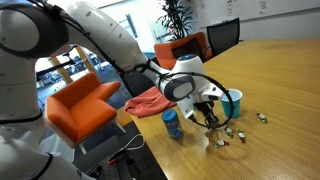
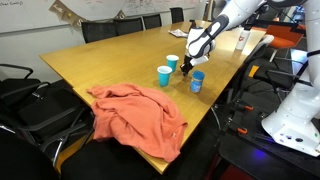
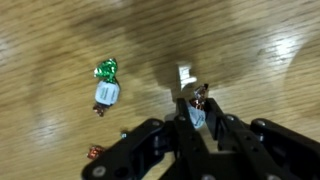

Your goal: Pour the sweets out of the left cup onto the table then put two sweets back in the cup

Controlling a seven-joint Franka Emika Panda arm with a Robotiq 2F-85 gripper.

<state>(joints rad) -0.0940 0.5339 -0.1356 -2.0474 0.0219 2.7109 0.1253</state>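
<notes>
The jaws clamp one sweet (image 3: 197,116) between them; other sweets (image 3: 107,93) lie apart on the table (image 3: 50,40).

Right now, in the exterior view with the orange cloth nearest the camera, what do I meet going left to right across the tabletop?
Crumpled orange cloth → brighter light-cyan plastic cup → deeper teal-blue tapered plastic cup → short blue lidded bottle.

The light-brown wood-grain table (image 2: 100,55) carries a crumpled orange cloth (image 2: 135,115), a teal cup (image 2: 172,62), a light-cyan cup (image 2: 164,75), a blue bottle (image 2: 197,81) and scattered sweets (image 1: 232,131).
</notes>
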